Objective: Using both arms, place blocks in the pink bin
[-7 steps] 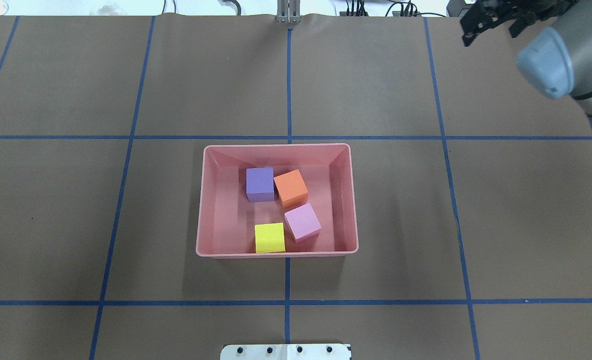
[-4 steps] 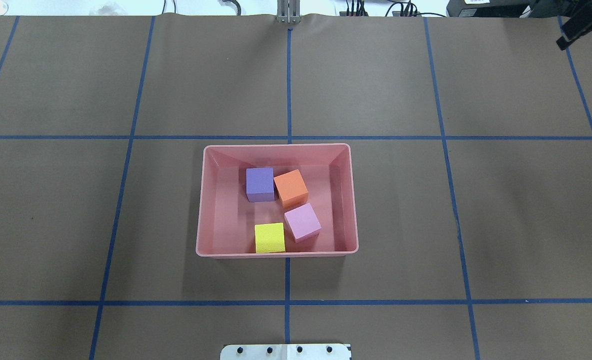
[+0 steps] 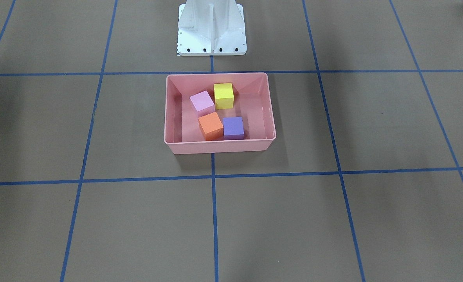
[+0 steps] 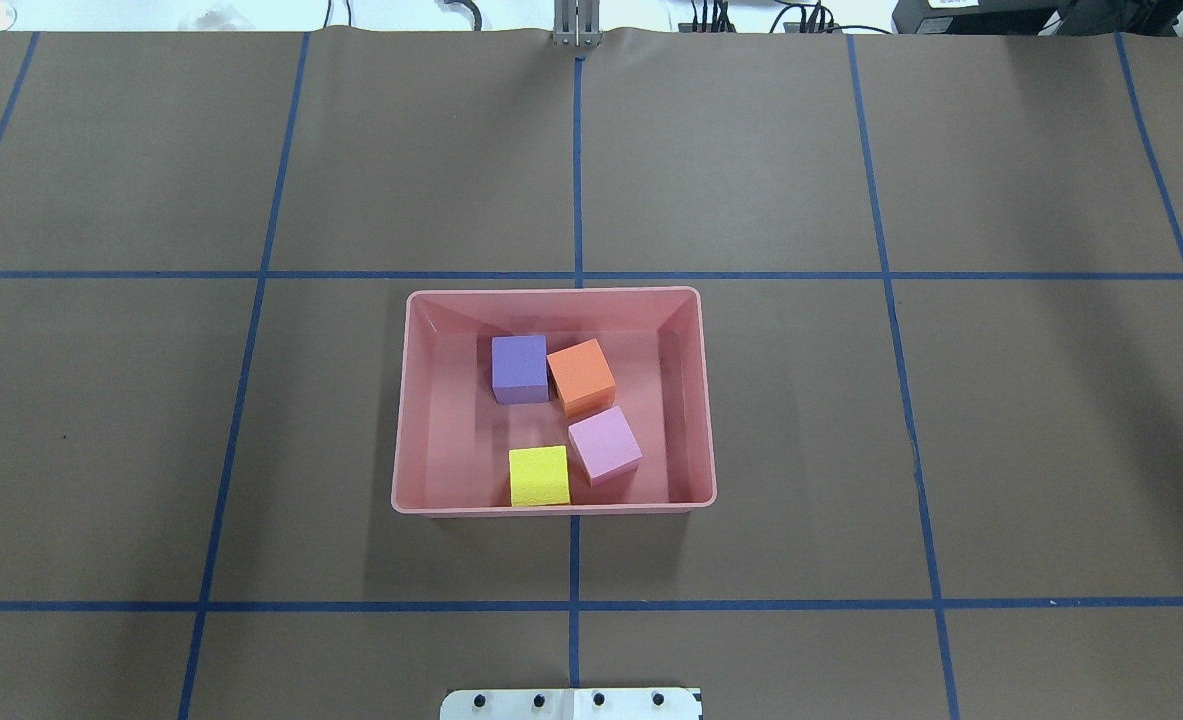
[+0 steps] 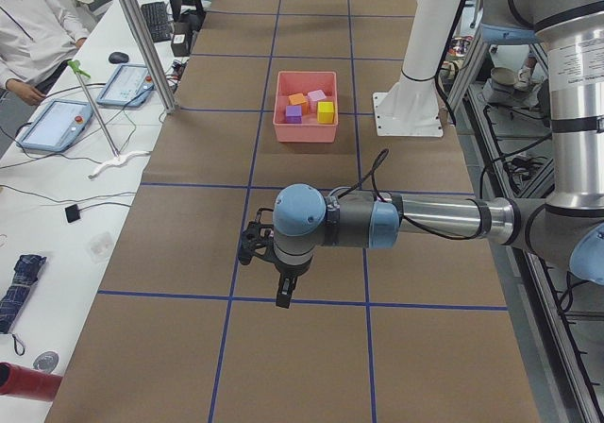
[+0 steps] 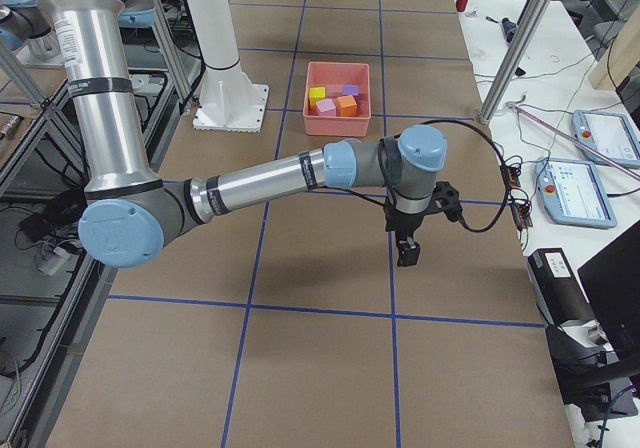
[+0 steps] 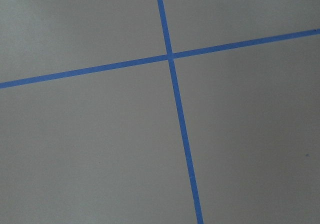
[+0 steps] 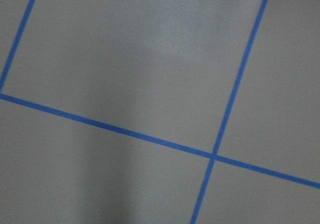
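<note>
The pink bin (image 4: pixel 406 400) sits mid-table and holds all the blocks. A purple block (image 4: pixel 519 365) and an orange block (image 4: pixel 582 373) lie side by side at its far end. The light pink block (image 4: pixel 604 443) and the yellow block (image 4: pixel 538 475) lie nearer the robot. From across the table I see the same bin (image 3: pixel 219 147). My left gripper (image 5: pixel 280 291) hangs over bare table far from the bin, and so does my right gripper (image 6: pixel 406 251). Both appear only in side views, so I cannot tell whether they are open or shut.
The white base stand (image 3: pixel 211 31) is bolted behind the bin. Blue tape lines grid the brown table. A person (image 5: pixel 28 36) stands at a side bench with tablets (image 5: pixel 57 126). Both tablets lie past the same table edge.
My right arm and gripper swung out of the overhead view past its top-right corner. The bin and the blocks have not moved.
</note>
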Tool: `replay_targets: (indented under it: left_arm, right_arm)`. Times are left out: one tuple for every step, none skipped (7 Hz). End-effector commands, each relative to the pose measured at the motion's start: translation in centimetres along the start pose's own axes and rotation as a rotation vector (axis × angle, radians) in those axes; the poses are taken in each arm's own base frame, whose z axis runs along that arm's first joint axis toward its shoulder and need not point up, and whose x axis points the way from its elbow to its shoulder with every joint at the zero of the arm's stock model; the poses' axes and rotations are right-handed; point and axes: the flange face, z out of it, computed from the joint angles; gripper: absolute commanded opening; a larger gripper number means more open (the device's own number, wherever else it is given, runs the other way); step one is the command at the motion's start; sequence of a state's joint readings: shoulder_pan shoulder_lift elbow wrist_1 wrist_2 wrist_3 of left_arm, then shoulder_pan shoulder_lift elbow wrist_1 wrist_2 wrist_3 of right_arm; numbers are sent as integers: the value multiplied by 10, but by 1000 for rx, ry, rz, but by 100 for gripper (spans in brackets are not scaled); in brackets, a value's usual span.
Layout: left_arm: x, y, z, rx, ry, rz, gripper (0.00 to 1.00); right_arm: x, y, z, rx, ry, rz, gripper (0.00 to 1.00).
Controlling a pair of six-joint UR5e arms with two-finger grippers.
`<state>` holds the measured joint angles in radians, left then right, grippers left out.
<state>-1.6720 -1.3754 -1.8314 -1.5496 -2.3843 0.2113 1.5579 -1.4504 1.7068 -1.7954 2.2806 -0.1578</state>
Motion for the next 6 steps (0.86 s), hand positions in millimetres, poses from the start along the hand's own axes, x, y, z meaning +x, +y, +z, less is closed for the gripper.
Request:
replay_targets:
  left_arm:
    - [-4,6,5,-9,3,-9,100]
    - [-5,9,7,-11,5,-16,100]
    - [-4,11,7,-14,4,-17,100]
    - [-2,9,7,-13,4,-12,100]
    - [-2,9,6,-13,4,-10,100]
    - [-2,10,5,-10,3,-11,100]
  right_arm:
    - [53,80,38,5,3,71,100]
    - [63,96,39,38,9,72,100]
    - [71,112,47,22,6,92,100]
    - [75,119,51,13,4,103,99]
    - [75,121,51,13,4,103,100]
    - [75,122,53,11,2,102,100]
